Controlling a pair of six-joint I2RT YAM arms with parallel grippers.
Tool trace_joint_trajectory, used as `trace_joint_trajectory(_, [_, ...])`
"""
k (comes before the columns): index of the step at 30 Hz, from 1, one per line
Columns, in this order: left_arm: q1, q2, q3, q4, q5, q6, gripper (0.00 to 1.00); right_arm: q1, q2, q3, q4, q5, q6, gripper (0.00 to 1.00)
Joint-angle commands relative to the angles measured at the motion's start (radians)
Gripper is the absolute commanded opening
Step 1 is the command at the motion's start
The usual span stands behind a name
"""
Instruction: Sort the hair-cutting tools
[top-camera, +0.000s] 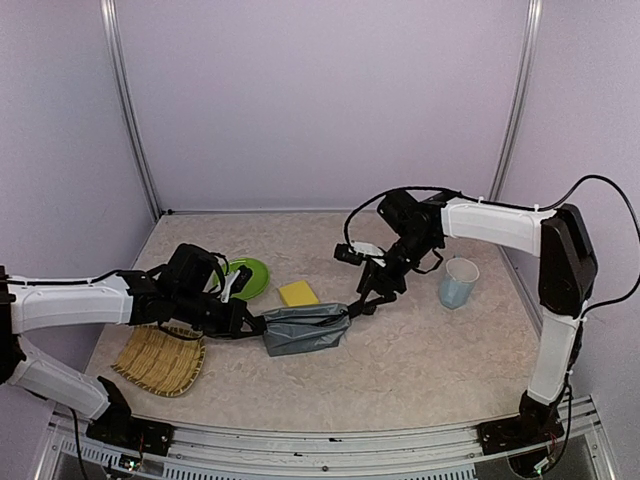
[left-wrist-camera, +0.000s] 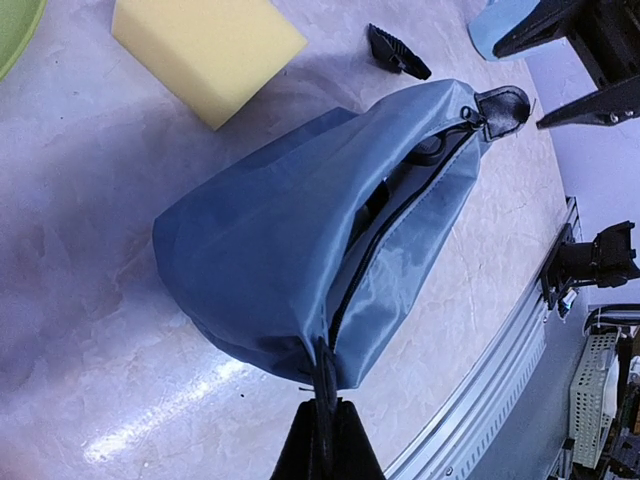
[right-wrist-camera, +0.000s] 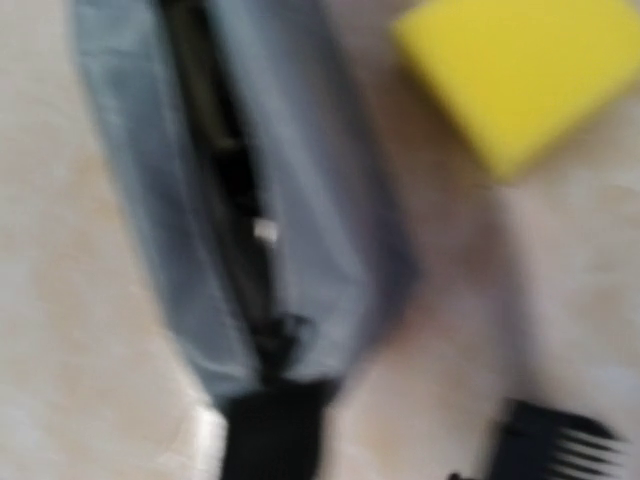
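The grey pouch (top-camera: 305, 328) lies mid-table with its zip partly open. Dark shapes show inside through the slit (left-wrist-camera: 425, 155); I cannot tell which tools they are. The scissors and the electric clipper are not in view. The tiny black clipper guard (left-wrist-camera: 397, 52) lies on the table beside the pouch's far end, and also shows in the right wrist view (right-wrist-camera: 550, 450). My left gripper (left-wrist-camera: 325, 425) is shut on the pouch's near end. My right gripper (top-camera: 362, 300) hovers open just past the pouch's black end tab (left-wrist-camera: 505, 105), with its fingers (left-wrist-camera: 590, 100) spread.
A yellow sponge (top-camera: 298, 293) lies just behind the pouch. A green plate (top-camera: 252, 277) sits to its left. A woven basket (top-camera: 160, 362) is at the front left. A pale blue cup (top-camera: 458, 282) stands to the right. The table's metal front rail (left-wrist-camera: 480, 400) is close by.
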Motion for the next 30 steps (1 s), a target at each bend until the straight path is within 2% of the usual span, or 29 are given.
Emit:
trace_joint_trajectory(1, [0.003,0.016,0.044,0.002,-0.005,0.023,0.0,-0.009,0.057,0.017,-0.108,-0.22,0.038,0.57])
trace_joint_trajectory(5, [0.003,0.026,0.052,0.003,-0.003,0.02,0.0,-0.009,0.065,-0.005,-0.11,-0.295,0.055,0.58])
trace_joint_trajectory(8, [0.002,0.032,0.06,0.001,0.001,0.022,0.0,-0.012,0.069,0.005,-0.09,-0.288,0.087,0.53])
trace_joint_trajectory(9, [0.003,0.036,0.063,0.001,0.001,0.023,0.0,-0.013,0.076,0.013,-0.084,-0.283,0.099,0.49])
trace_joint_trajectory(12, [0.003,0.045,0.072,-0.002,0.0,0.024,0.0,-0.025,0.107,0.035,-0.086,-0.276,0.127,0.28])
trace_joint_trajectory(15, [0.003,0.056,0.08,-0.004,0.0,0.027,0.0,-0.038,0.129,0.036,-0.086,-0.273,0.13,0.18])
trace_joint_trajectory(19, [0.003,0.071,0.09,-0.009,0.001,0.029,0.0,-0.054,0.125,0.026,-0.079,-0.256,0.136,0.15])
trace_joint_trajectory(22, [0.002,0.082,0.097,-0.012,0.0,0.037,0.0,-0.06,0.107,0.01,-0.06,-0.229,0.148,0.22])
trace_joint_trajectory(23, [0.002,0.086,0.101,-0.014,0.0,0.039,0.0,-0.061,0.105,0.005,-0.057,-0.222,0.148,0.21])
trace_joint_trajectory(26, [-0.001,0.092,0.112,-0.021,0.011,0.037,0.0,-0.063,0.115,0.02,-0.103,-0.249,0.126,0.0])
trace_joint_trajectory(30, [-0.047,0.062,0.186,-0.105,0.022,0.056,0.0,-0.066,0.027,-0.01,-0.15,-0.296,0.087,0.0])
